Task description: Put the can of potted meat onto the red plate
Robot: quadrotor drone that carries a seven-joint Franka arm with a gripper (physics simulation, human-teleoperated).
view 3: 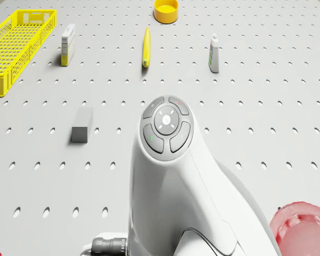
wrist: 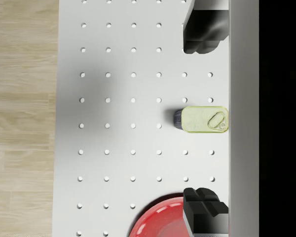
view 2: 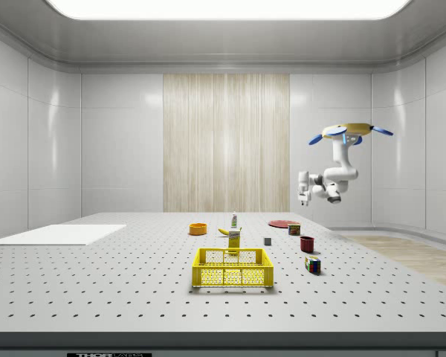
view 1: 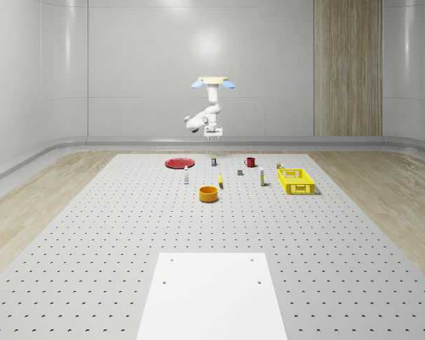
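The potted meat can [wrist: 204, 119], pale green lid with a pull tab, lies on the perforated table, and it lines up between my two dark fingers [wrist: 203, 32]. My gripper [wrist: 200, 120] is open and well above it, holding nothing. From off the robot, the can [view 1: 214, 161] stands just right of the red plate [view 1: 178, 163], with the gripper [view 1: 214, 133] hanging above it. The drone [view 1: 212, 81] hovers high over the table's far end. From the side, the gripper [view 2: 303, 198] is above the can [view 2: 293, 229] and the plate [view 2: 282, 223]. The plate's rim [wrist: 160, 219] lies near one finger.
A red mug [view 1: 250, 162], a grey block [view 1: 240, 171], a banana [view 1: 220, 181], a bottle [view 1: 186, 176], an orange bowl [view 1: 209, 193], a small box [view 1: 262, 178] and a yellow basket [view 1: 295, 180] are spread nearby. The table edge and wooden floor [wrist: 22, 118] lie just beyond the can.
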